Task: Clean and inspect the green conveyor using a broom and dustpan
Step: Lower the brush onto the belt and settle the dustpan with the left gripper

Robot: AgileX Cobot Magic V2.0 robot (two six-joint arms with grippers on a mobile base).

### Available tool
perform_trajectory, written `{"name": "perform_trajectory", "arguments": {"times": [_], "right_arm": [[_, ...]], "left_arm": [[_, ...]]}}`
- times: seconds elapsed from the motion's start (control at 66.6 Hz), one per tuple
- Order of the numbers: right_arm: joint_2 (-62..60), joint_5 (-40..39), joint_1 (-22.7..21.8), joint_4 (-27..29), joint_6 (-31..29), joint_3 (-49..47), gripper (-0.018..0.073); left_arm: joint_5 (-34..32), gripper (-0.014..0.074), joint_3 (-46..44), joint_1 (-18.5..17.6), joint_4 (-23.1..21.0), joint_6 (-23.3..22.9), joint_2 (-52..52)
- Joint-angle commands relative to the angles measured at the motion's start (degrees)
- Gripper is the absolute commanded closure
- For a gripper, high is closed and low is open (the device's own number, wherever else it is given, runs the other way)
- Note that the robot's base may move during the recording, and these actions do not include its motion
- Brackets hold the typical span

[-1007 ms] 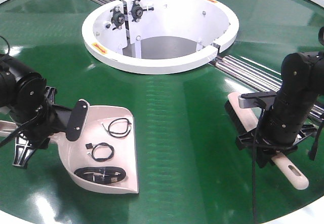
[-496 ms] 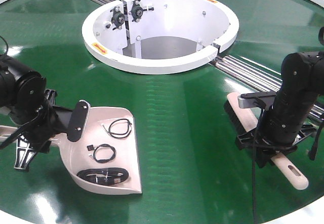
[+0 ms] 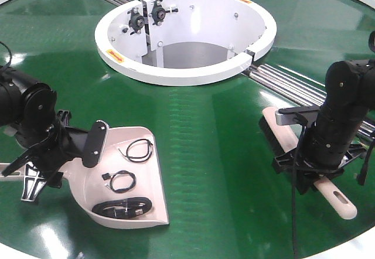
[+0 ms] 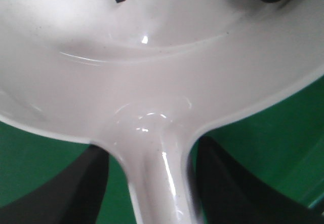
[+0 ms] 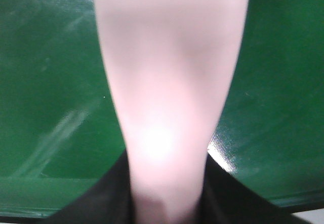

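No legible text; orange stickers (image 3: 115,54) on the white ring too small.

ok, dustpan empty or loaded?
Loaded. Three coiled black cables lie inside the dustpan, as seen in the front view.

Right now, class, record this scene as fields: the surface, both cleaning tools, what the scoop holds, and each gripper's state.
Surface: glossy dark-green conveyor belt with a white ring-shaped opening
Dustpan: wide pale pink-beige plastic dustpan, on the belt, left side
Contents: three coiled black cables in the dustpan
Broom: long pink-beige plastic broom, black bristles, on the belt, right side
Left gripper: shut on the dustpan's handle
Right gripper: shut on the broom's handle
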Motion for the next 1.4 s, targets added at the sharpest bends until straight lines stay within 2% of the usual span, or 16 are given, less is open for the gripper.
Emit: {"name": "perform_trajectory", "arguments": {"times": [0.0,0.21,0.331,0.541,0.646,0.781,1.082,1.217,1.382], "right_arm": [[-2.84,-0.19,-0.18,0.17,-0.79,-1.27,0.0551],[-2.84,-0.27,-0.18,-0.06,-0.86,-1.27,0.0549],[-2.84,-0.58,-0.18,-0.36,-0.86,-1.27,0.0546],[-1.38,-1.55,-0.18,-0.6,-0.91,-1.27,0.0511],[0.24,-1.55,-0.18,-0.71,-0.91,-1.27,0.046],[1.66,-1.94,-0.18,-1.02,-0.85,-1.27,0.0351],[1.17,-0.77,-0.18,-1.42,-0.55,-1.32,0.0085],[-2.18,-2.56,-0.18,-1.42,-0.6,-1.32,0.003],[-8.96,-5.29,-0.23,-1.64,-0.87,-1.38,0.0025]], "left_arm": [[0.26,0.0203,-1.05,-0.63,-1.11,-0.43,-2.14],[1.32,0.0117,-1.05,-0.63,-1.11,-1.08,-2.47],[1.5,0.0065,-1.05,-0.63,-1.11,-3.8,-3.06],[1.88,0.0048,-1.05,-0.63,-1.17,-4.93,-5.3],[1.95,0.0048,-1.05,-0.63,-3.03,-4.93,-6.8],[2.27,0.0048,-1.05,-0.63,-5.68,-4.93,-8.43],[2.79,0.0048,-1.05,-0.63,-6.13,-5.34,-12.49],[2.8,0.0048,-1.05,-0.63,-9.2,-5.34,-14.8],[2.58,0.0048,-1.05,-0.63,-13.57,-5.34,-18.1]]}}
